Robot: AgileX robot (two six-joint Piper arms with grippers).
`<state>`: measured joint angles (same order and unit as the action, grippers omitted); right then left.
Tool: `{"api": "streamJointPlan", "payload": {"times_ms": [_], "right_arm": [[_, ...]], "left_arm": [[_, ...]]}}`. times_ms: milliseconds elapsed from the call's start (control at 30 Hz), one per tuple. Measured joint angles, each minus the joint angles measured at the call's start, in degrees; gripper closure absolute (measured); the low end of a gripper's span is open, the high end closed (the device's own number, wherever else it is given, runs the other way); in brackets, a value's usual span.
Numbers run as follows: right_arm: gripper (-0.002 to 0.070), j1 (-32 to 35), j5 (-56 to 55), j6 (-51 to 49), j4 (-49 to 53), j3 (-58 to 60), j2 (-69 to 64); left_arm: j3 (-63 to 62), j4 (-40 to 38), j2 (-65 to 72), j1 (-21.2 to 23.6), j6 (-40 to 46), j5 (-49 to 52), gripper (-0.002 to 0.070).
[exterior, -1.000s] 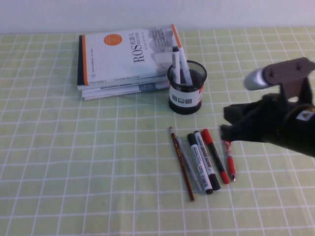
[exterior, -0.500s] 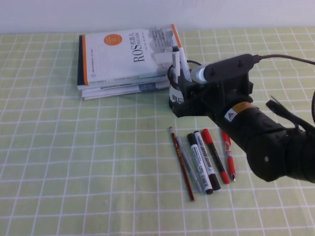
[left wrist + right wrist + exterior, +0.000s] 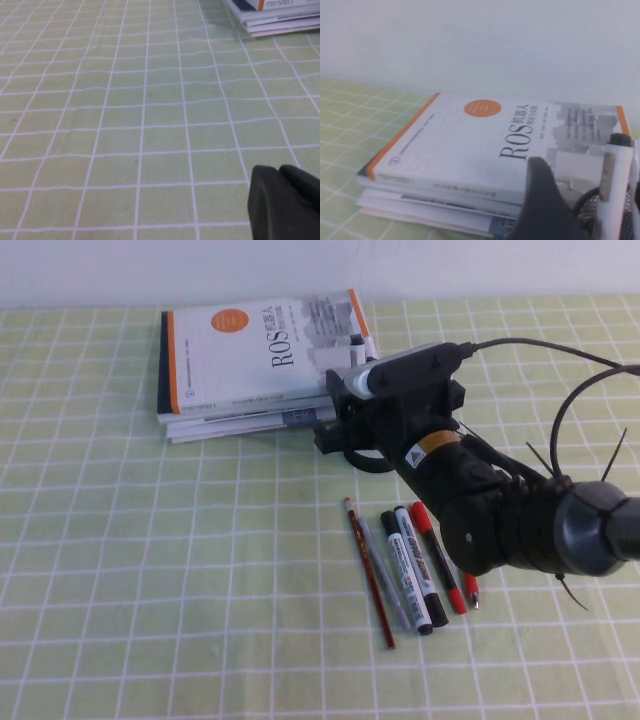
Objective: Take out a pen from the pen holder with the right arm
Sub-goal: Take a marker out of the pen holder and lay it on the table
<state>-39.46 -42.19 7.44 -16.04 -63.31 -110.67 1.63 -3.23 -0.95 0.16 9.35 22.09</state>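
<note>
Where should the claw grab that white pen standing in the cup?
Grip the white pen on its upper shaft, the part poking above the mesh pen holder's rim, coming down from above, since it stands nearly upright. The right claw hangs by the holder; the left claw is parked over the checked tablecloth.

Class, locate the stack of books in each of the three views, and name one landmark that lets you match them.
High view: stack of books at the far side, left of the right tool at the pen holder.
Left wrist view: only a corner of it, far across from the left tool.
Right wrist view: fills the middle, behind the pen holder.
Shared landmark: the green checked cloth.
</note>
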Motion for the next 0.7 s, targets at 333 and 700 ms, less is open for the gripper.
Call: {"api": "streamJointPlan", "payload": {"times_ms": [333,700], "right_arm": [[0.0347,2.4,3.6,0.2,-1.0,-9.3,-6.2],[0.0349,4.2,7.4,1.1,-1.6,-14.3,-9.6]], "left_arm": [[0.0,0.0,0.0,0.0,0.0,0.0,0.0681],[0.0,0.0,0.0,0.0,0.0,0.0,0.0681]]}}
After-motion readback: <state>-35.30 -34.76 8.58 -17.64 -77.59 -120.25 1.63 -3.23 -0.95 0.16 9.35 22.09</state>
